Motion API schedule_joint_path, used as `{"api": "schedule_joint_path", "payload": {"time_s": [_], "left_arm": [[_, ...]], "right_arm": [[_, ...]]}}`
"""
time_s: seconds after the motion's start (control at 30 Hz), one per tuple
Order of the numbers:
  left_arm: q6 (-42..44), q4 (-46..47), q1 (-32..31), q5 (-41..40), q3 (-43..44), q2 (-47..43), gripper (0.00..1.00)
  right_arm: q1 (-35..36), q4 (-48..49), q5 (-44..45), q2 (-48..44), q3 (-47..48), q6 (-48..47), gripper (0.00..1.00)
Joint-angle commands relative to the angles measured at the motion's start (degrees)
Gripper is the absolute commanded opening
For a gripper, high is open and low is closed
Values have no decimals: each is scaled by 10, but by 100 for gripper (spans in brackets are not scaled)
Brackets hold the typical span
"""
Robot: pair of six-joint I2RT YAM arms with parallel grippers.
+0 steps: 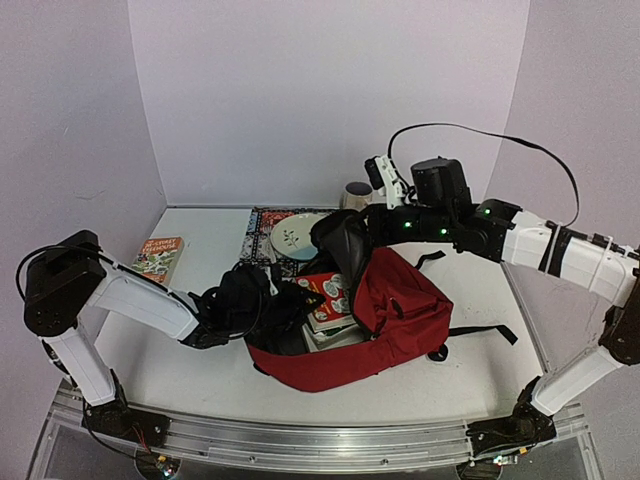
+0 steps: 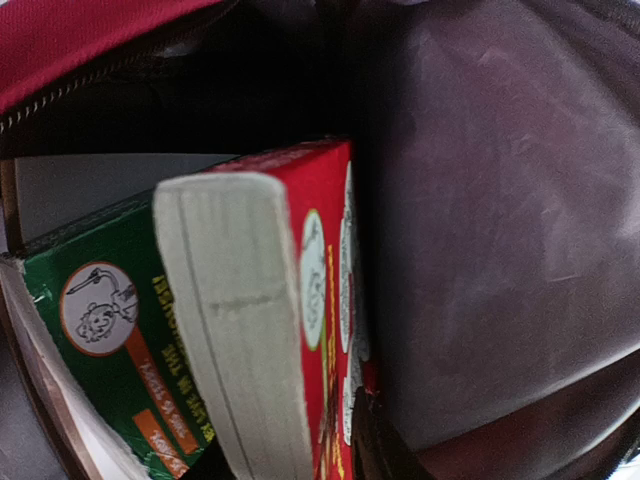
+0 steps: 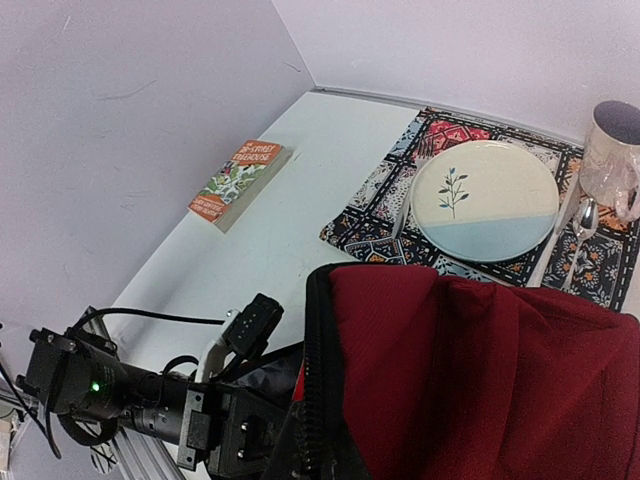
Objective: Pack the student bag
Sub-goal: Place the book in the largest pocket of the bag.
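The student bag (image 1: pixel 400 300), dark red with black zippers, lies at the table's middle with its mouth facing left. My right gripper (image 1: pixel 345 240) is shut on the bag's top flap and holds it up, and red fabric (image 3: pixel 480 370) fills the lower right of that wrist view. My left gripper (image 1: pixel 275 300) reaches into the bag's mouth. Its view shows a red book (image 2: pixel 325 300) standing on edge next to a green book (image 2: pixel 110 330), with the grey lining (image 2: pixel 500 220) on the right. Its fingers do not show clearly, so I cannot tell how its jaws stand.
An orange book (image 1: pixel 157 257) lies at the far left of the table. Behind the bag, a patterned placemat (image 1: pixel 262 225) carries a plate (image 1: pixel 297 235), with a mug (image 1: pixel 357 193) and a spoon (image 3: pixel 580 225) beside it. Walls close in the back and both sides.
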Motion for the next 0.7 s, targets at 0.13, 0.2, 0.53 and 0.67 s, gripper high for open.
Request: {"api": "schedule_joint_path", "payload": {"time_s": [0.13, 0.2, 0.53, 0.67], "left_arm": [[98, -79, -28, -64, 52, -8, 57], [136, -128, -43, -100, 68, -23, 64], [245, -349, -115, -238, 173, -28, 80], [252, -382, -130, -243, 186, -21, 82]], "right_arm": [[3, 45, -3, -5, -2, 5, 0], [2, 45, 1, -7, -6, 5, 0], [2, 43, 14, -7, -13, 5, 1], [2, 42, 16, -5, -12, 5, 1]]}}
